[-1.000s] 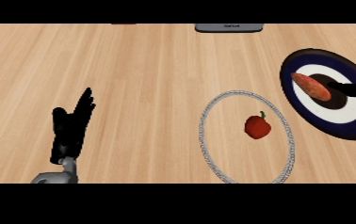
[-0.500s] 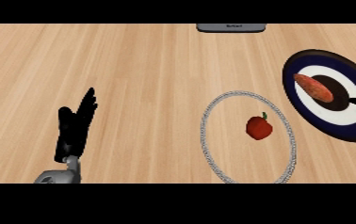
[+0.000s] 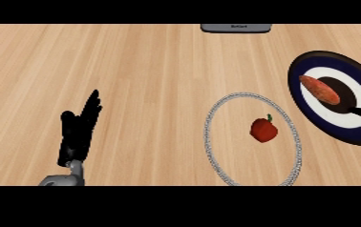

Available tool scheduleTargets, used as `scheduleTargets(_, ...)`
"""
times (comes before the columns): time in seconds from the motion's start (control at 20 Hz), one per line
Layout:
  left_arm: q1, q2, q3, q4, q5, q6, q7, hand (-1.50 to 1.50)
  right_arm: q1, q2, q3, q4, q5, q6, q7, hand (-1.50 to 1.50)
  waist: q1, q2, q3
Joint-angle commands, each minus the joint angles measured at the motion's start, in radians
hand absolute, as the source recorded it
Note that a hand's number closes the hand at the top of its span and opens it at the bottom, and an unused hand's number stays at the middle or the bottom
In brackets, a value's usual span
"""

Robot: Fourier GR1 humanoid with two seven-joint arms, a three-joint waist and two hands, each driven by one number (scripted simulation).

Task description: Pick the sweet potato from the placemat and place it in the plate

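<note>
Sweet potato (image 3: 319,89) leftward from right edge

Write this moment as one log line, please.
sweet potato: on placemat | plate: holds red bell pepper | left robot hand: open, resting lower left

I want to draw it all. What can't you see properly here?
- Placemat: right side cut off by the head view's edge.
- Grey thing at the top: cut off, label too small.
- Right hand: likely the dark sliver by the sweet potato; rest beyond the right edge.
</note>
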Motion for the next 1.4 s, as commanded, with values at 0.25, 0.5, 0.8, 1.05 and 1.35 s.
scheduleTargets(0.25, 0.023, -0.033, -0.024, -0.007, -0.029, 0.022, -0.018, 0.0, 0.001, -0.012, 0.023, 0.126, 0.004, -0.121, -0.034, -1.5, 0.005, 0.003, 0.001)
scheduleTargets(0.5, -0.055, -0.026, -0.001, 0.008, -0.029, 0.028, 0.03, 0.0, -0.016, 0.013, 0.037, 0.131, -0.01, -0.198, -0.018, -1.5, 0.003, 0.003, 0.001)
scheduleTargets(0.8, -0.012, 0.008, 0.013, -0.073, -0.001, -0.017, 0.08, 0.0, -0.021, -0.073, 0.034, 0.178, -0.028, -0.189, -0.008, -1.5, 0.014, 0.005, 0.002)
scheduleTargets(1.05, -0.068, 0.042, 0.076, 0.053, 0.046, -0.065, 0.005, 0.0, 0.04, -0.108, 0.021, 0.183, -0.06, -0.134, -0.068, -1.5, 0.004, 0.006, 0.002)
scheduleTargets(1.35, -0.038, 0.02, 0.037, 0.006, -0.005, -0.031, 0.018, 0.0, 0.099, -0.155, 0.004, 0.196, -0.087, -0.137, -0.102, -1.5, 0.001, 0.003, 0.002)
